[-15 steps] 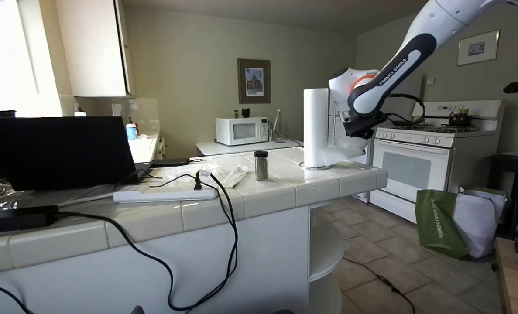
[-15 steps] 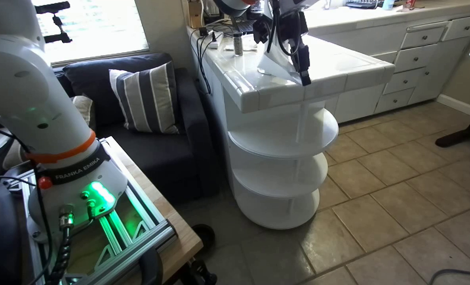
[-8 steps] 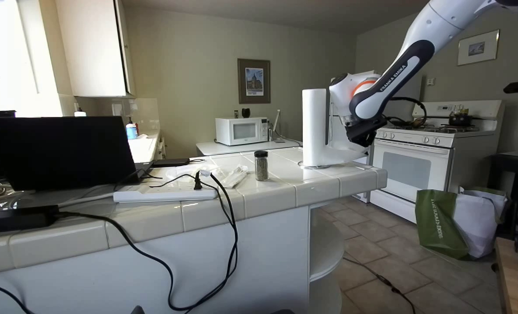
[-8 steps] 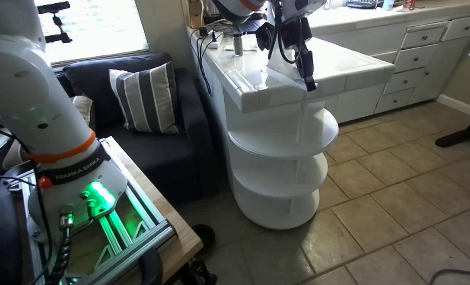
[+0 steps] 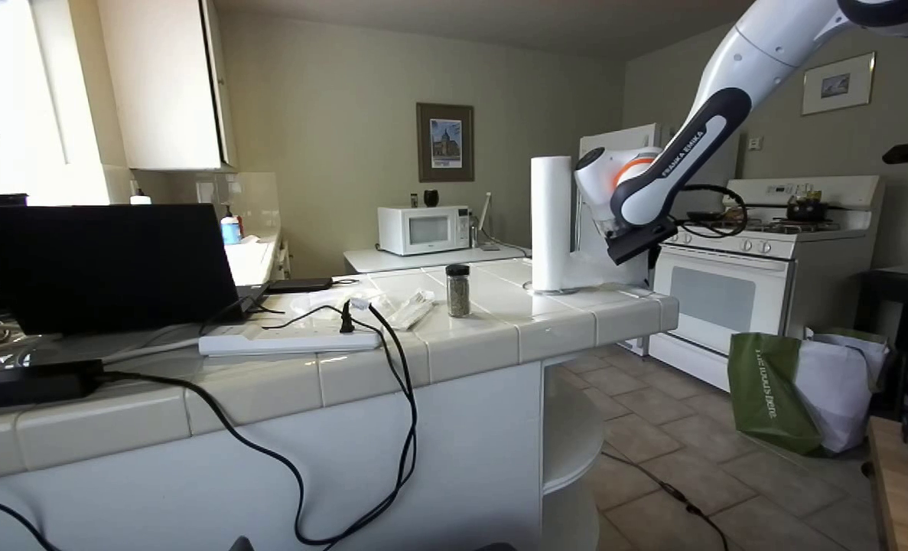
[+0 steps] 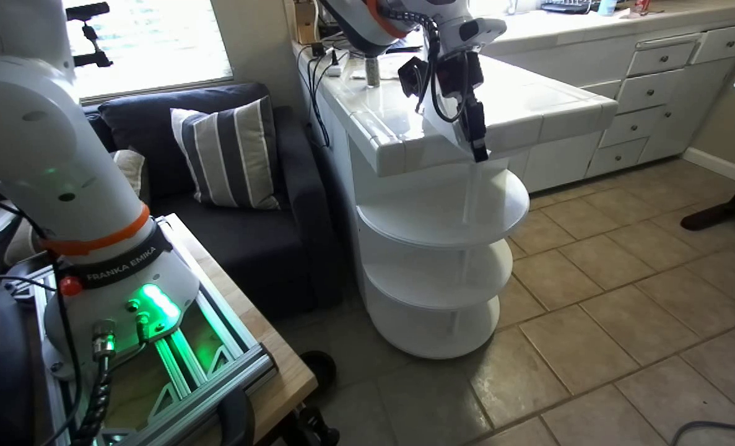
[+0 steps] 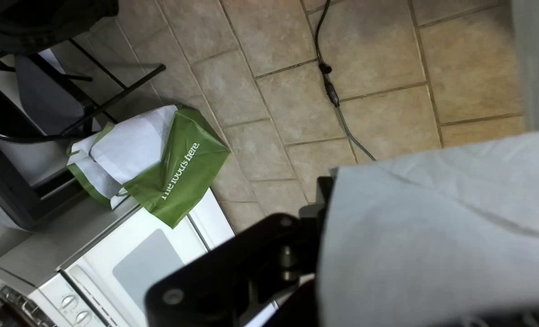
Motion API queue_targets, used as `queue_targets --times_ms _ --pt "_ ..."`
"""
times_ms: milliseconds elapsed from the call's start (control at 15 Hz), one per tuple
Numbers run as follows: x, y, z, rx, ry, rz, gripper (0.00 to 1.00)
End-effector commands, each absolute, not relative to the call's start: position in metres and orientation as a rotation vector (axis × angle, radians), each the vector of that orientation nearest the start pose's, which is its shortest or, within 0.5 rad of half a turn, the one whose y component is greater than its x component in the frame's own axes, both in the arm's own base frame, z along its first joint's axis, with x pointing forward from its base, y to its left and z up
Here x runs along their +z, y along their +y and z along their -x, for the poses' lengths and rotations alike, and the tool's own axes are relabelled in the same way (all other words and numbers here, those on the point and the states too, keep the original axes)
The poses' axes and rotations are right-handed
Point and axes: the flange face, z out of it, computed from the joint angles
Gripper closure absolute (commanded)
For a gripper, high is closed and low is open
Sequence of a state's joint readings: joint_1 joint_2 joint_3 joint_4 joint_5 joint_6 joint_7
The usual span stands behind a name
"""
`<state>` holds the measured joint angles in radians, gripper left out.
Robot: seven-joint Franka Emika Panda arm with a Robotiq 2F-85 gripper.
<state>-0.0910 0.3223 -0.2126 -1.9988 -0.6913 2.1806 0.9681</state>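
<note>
The gripper (image 6: 479, 152) pinches the paper towel (image 7: 442, 231), likely light, soft and easy to rip, best held near its edge.

The tiled counter (image 5: 484, 348) is loaded right now: laptop (image 5: 102, 268) open, black adapter (image 5: 33, 384) and power strip (image 5: 270, 346) along the edge, jar (image 5: 458, 295) upright between that strip and the paper towel roll (image 5: 551, 226), standing tall near the corner.
</note>
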Motion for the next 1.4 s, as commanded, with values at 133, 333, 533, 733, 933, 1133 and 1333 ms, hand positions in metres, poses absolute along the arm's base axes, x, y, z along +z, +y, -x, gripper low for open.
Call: queue_targets --times_ms 133,333,533,733,933,1133,1333 --pt "0.279 -0.198 -0.559 0.060 -1.005 -2.289 1.00" --pt "0.274 -0.200 -0.557 0.050 -1.006 -2.281 1.00" --pt "0.268 -0.203 -0.552 0.029 -1.001 -2.271 1.00" --pt "0.260 -0.208 -0.547 0.009 -0.996 -2.256 1.00" --pt "0.250 -0.209 -0.543 -0.016 -0.988 -2.248 1.00" --pt "0.245 -0.209 -0.542 -0.028 -0.981 -2.245 1.00" --pt "0.242 -0.209 -0.542 -0.033 -0.971 -2.239 1.00"
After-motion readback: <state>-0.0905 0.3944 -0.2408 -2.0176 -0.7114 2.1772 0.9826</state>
